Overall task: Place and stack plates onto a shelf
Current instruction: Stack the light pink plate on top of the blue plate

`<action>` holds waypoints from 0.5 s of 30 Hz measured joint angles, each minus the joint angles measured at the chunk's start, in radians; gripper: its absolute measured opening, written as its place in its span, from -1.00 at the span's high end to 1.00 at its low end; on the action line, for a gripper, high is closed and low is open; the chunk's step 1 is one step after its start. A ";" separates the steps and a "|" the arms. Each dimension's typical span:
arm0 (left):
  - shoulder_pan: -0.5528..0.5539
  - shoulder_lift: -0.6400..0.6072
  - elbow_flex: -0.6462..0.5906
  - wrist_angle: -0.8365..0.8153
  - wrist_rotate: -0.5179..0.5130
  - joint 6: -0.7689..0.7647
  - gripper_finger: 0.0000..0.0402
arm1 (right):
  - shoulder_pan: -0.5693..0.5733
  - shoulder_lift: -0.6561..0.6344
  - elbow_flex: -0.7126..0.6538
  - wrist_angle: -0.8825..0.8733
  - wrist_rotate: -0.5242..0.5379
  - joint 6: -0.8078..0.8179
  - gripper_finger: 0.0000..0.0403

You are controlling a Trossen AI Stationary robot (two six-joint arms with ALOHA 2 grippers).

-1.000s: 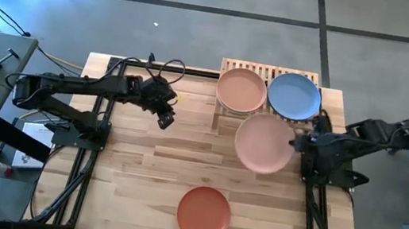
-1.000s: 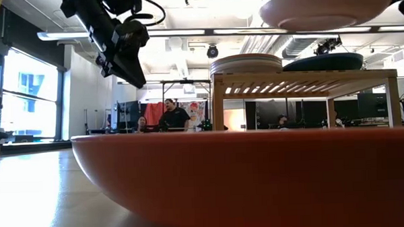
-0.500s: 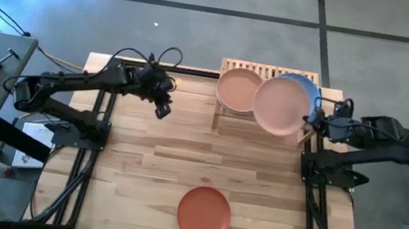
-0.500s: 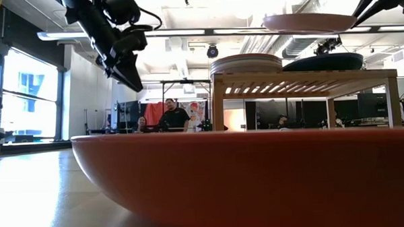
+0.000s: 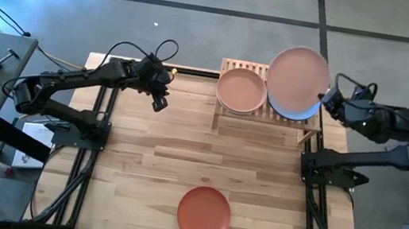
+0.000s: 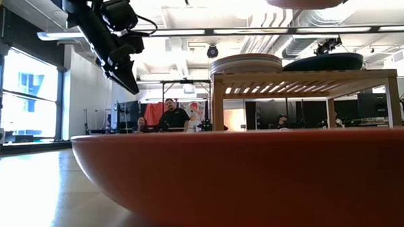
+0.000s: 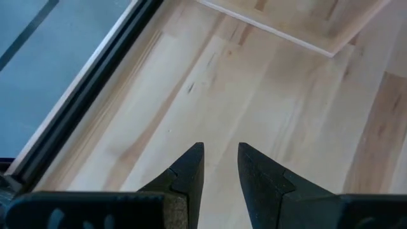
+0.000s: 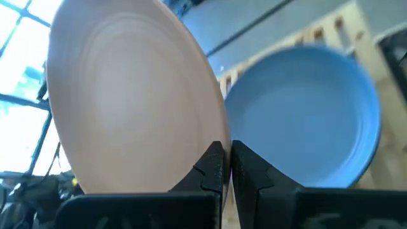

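Observation:
My right gripper point(image 5: 326, 96) is shut on a pink plate point(image 5: 298, 78) and holds it high above the shelf point(image 5: 269, 114); the low view shows this plate point(image 6: 304, 1) well over the rack. A blue plate point(image 5: 300, 109) lies beneath it on the right half of the slatted top. A peach-topped stack of plates point(image 5: 241, 90) sits on the left half. A terracotta-orange plate point(image 5: 204, 214) rests on the table near its near edge. My left gripper point(image 5: 160, 102) hangs open over the table's far left part, touching nothing. My right gripper pinches the pink plate's rim point(image 8: 215, 141) between its two fingers, on the side of the plate toward the table's right. The fingers come roughly level from the right. The plate is lifted clear and lies about level above the blue plate point(image 8: 305, 108).
The terracotta plate point(image 6: 245, 179) fills the foreground of the low view. The shelf point(image 6: 302, 76) stands at the table's far edge, right of centre. Bare wood spreads across the middle of the table point(image 5: 183, 152). People sit in the room beyond.
My right gripper has carried the pink plate from in front of the shelf upward and toward the far edge; it now hovers over the blue plate. My left gripper has drawn back a little toward the far edge.

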 joint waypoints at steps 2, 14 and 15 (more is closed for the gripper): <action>0.010 0.000 0.000 0.000 0.001 0.009 0.57 | -0.026 0.028 0.052 -0.029 0.017 -0.027 1.00; 0.048 0.000 0.000 0.007 0.003 0.080 0.57 | -0.227 0.198 0.372 -0.240 -0.023 -0.189 1.00; 0.048 0.000 0.000 0.014 0.003 0.080 0.57 | -0.244 0.206 0.382 -0.251 -0.031 -0.191 1.00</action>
